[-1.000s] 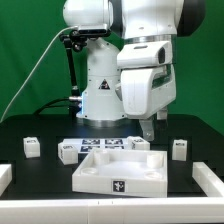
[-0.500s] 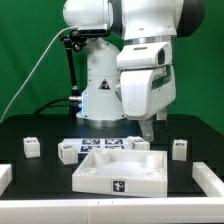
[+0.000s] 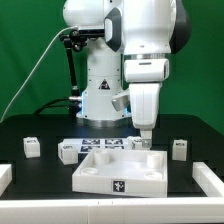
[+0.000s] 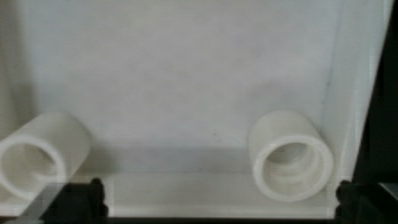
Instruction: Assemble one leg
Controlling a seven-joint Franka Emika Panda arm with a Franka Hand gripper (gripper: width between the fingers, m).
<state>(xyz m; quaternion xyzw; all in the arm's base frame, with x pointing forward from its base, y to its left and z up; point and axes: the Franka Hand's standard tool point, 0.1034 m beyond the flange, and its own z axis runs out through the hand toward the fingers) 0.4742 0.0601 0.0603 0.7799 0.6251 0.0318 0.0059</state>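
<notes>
Four small white legs with marker tags stand on the black table in the exterior view: two at the left [image 3: 31, 146] [image 3: 67, 151], one at the right [image 3: 179, 148] and one just behind the panel. My gripper [image 3: 144, 136] hangs over the far right corner of the large white tray-like panel [image 3: 120, 180], apart from every leg. In the wrist view my gripper [image 4: 217, 205] is open. Its dark fingertips [image 4: 80, 199] stand wide apart over the panel's inner floor [image 4: 178, 90], with nothing between them. Two round white sockets [image 4: 285, 152] [image 4: 39, 150] show on the panel.
The marker board [image 3: 100, 145] lies just behind the panel. White parts lie at the table's front left [image 3: 5, 176] and front right [image 3: 209, 178]. The robot base [image 3: 100, 90] and a black cable [image 3: 40, 70] stand behind.
My hand has turned about its vertical axis, so it now looks narrower in the exterior view, and has dropped slightly over the panel's far right corner. The legs and panel have not moved.
</notes>
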